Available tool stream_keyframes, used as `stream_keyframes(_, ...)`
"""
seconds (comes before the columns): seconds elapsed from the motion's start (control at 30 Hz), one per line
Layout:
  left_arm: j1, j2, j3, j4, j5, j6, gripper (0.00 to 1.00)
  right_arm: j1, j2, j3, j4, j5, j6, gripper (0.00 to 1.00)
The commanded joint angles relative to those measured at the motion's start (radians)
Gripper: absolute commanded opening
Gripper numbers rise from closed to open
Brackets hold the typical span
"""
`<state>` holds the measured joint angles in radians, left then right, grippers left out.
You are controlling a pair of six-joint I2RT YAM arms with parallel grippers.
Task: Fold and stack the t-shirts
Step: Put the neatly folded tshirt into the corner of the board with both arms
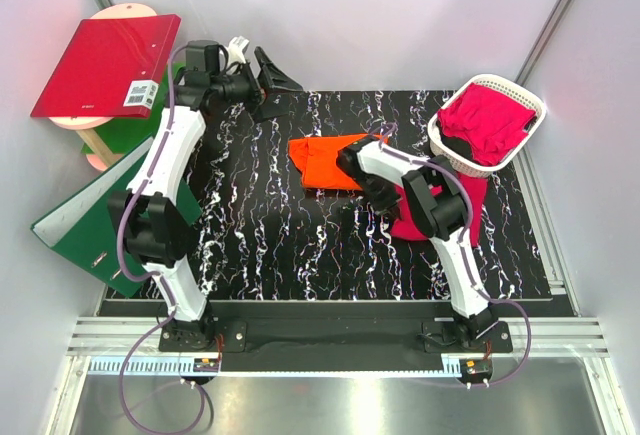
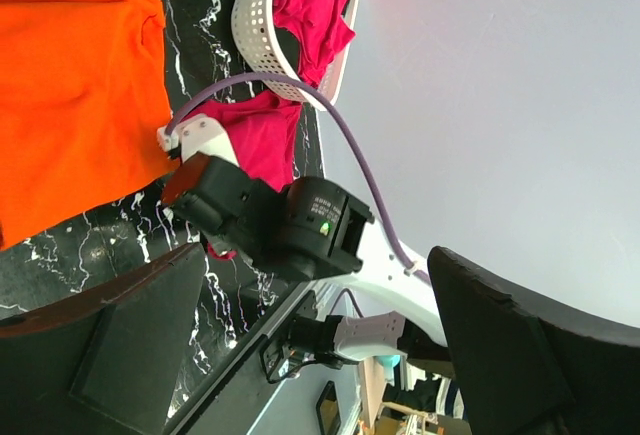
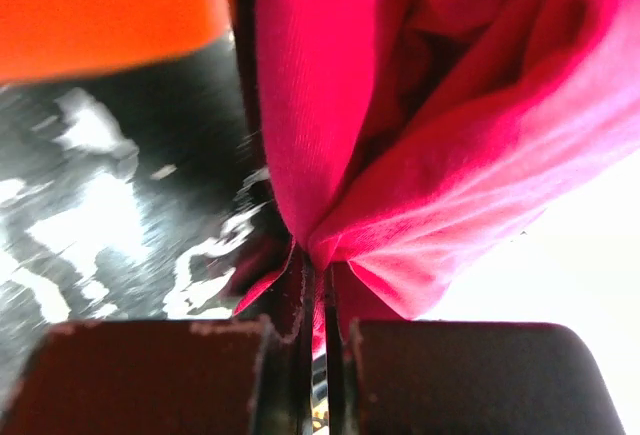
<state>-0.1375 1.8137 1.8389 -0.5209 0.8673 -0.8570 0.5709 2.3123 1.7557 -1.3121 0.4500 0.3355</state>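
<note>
A folded bright orange t-shirt [image 1: 328, 163] lies on the black marbled mat [image 1: 260, 225]; it also shows in the left wrist view [image 2: 75, 95] and the right wrist view [image 3: 110, 10]. My right gripper [image 1: 388, 203] is low, just right of the orange t-shirt. It is shut on a bunched fold of a magenta-pink t-shirt [image 3: 400, 135], pinched at the fingertips [image 3: 325, 290]. The rest of that t-shirt [image 1: 472, 205] lies under the right arm. More magenta-pink t-shirts [image 1: 485, 120] fill the white basket. My left gripper [image 1: 272, 80] is open and empty, raised at the back left.
The white lattice basket [image 1: 532, 107] stands at the back right corner of the mat. A red ring binder [image 1: 105, 65] rests on a round stand at the back left. A green binder [image 1: 90, 215] leans off the mat's left edge.
</note>
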Motion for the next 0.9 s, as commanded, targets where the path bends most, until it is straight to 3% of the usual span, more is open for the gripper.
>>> stream_keyframes(0.0, 0.021, -0.068, -0.013, 0.044, 0.029, 0.001, 0.99, 0.029, 0.053, 0.015, 0.045, -0.158, 0.023, 0.00)
stream_keyframes(0.23, 0.022, -0.054, -0.007, 0.044, 0.032, 0.006, 0.99, 0.035, 0.004, -0.009, 0.048, -0.287, 0.011, 0.00)
stream_keyframes(0.43, 0.022, -0.042, -0.006, 0.045, 0.033, 0.006, 0.99, 0.098, 0.071, 0.184, -0.045, -0.355, -0.026, 0.01)
stream_keyframes(0.47, 0.022, -0.043, -0.007, 0.045, 0.033, 0.007, 0.99, 0.113, 0.076, 0.201, -0.061, -0.355, -0.032, 0.06)
stream_keyframes(0.53, 0.022, -0.042, -0.006, 0.045, 0.035, 0.009, 0.99, 0.121, 0.055, 0.228, -0.091, -0.356, -0.039, 0.27)
stream_keyframes(0.57, 0.022, -0.043, -0.007, 0.045, 0.036, 0.009, 0.99, 0.121, 0.035, 0.234, -0.095, -0.352, -0.036, 0.54)
stream_keyframes(0.63, 0.022, -0.047, -0.009, 0.047, 0.035, 0.010, 0.99, 0.121, -0.040, 0.263, -0.105, -0.340, -0.038, 0.81)
stream_keyframes(0.67, 0.022, -0.044, -0.009, 0.045, 0.033, 0.010, 0.99, 0.119, -0.063, 0.277, -0.110, -0.308, -0.039, 0.99)
stream_keyframes(0.87, 0.021, -0.022, -0.065, 0.045, 0.019, 0.035, 0.99, 0.086, -0.157, 0.416, -0.154, -0.198, -0.058, 1.00)
